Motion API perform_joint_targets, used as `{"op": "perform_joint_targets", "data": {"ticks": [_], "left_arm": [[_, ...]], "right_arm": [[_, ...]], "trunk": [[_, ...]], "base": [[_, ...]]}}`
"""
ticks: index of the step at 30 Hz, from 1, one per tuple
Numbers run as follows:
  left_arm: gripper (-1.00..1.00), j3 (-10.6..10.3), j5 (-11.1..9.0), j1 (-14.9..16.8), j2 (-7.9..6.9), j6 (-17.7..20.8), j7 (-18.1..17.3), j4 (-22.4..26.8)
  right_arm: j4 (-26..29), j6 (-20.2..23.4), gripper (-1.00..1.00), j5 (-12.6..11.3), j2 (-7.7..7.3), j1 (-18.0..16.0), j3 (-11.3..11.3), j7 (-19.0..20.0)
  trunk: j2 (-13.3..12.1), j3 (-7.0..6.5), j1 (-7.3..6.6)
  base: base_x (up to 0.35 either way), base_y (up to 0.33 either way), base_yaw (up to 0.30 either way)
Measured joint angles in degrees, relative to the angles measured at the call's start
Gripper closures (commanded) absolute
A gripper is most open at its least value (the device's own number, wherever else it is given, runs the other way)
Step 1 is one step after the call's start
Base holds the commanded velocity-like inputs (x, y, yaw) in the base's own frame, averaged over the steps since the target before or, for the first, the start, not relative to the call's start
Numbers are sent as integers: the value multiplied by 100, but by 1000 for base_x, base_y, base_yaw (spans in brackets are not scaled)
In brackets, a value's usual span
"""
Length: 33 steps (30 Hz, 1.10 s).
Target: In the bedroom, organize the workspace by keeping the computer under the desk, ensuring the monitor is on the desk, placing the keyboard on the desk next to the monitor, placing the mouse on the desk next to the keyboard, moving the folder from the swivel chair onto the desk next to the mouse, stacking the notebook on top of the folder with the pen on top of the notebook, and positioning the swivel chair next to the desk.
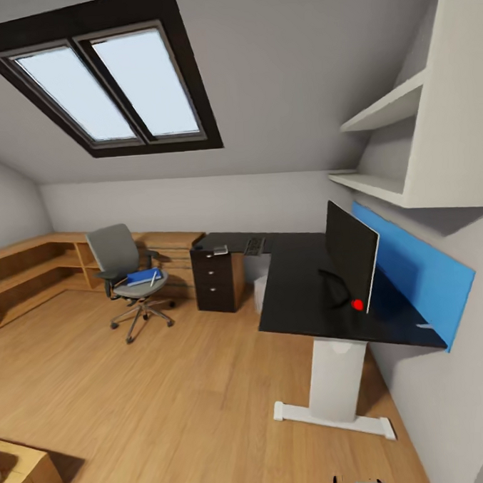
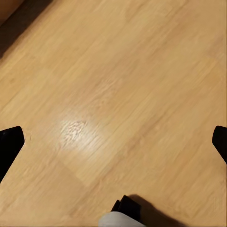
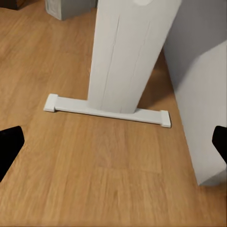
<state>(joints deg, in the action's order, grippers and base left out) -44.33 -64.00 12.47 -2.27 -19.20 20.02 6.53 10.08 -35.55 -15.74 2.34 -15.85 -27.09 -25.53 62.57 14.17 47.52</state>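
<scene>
folder (image 1: pixel 143 277) on swivel chair (image 1: pixel 121 267) | far from both open jaws

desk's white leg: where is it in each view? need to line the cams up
Head view: white leg stands under the near end of the desk, lower right of centre.
Right wrist view: the same leg rises from its floor bar at upper centre.
Left wrist view: not in it.
Shared landmark: the wooden floor.

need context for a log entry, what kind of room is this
Likely an attic room used as a home office: a skylight in the sloped ceiling, a black desk with a monitor, and a swivel chair.
</scene>
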Motion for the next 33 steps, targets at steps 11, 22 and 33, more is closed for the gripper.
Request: {"op": "perform_joint_targets", "data": {"ticks": [11, 22, 33], "left_arm": [[-100, -5, 17, 0, 49, -2, -32, -36], [-100, -8, 17, 0, 64, -2, -46, -62], [-100, -5, 9, 0, 61, -1, -216, -69]], "right_arm": [[-2, -11, -100, 6, 3, 0, 7, 71], [-7, -13, -100, 7, 3, 0, 8, 95], [-11, -16, -100, 7, 3, 0, 8, 95]], "trunk": [[0, 80, 0], [1, 97, -3], [1, 97, -3]], "base": [[4, 331, 44], [227, 254, 0], [306, 174, 0]]}}
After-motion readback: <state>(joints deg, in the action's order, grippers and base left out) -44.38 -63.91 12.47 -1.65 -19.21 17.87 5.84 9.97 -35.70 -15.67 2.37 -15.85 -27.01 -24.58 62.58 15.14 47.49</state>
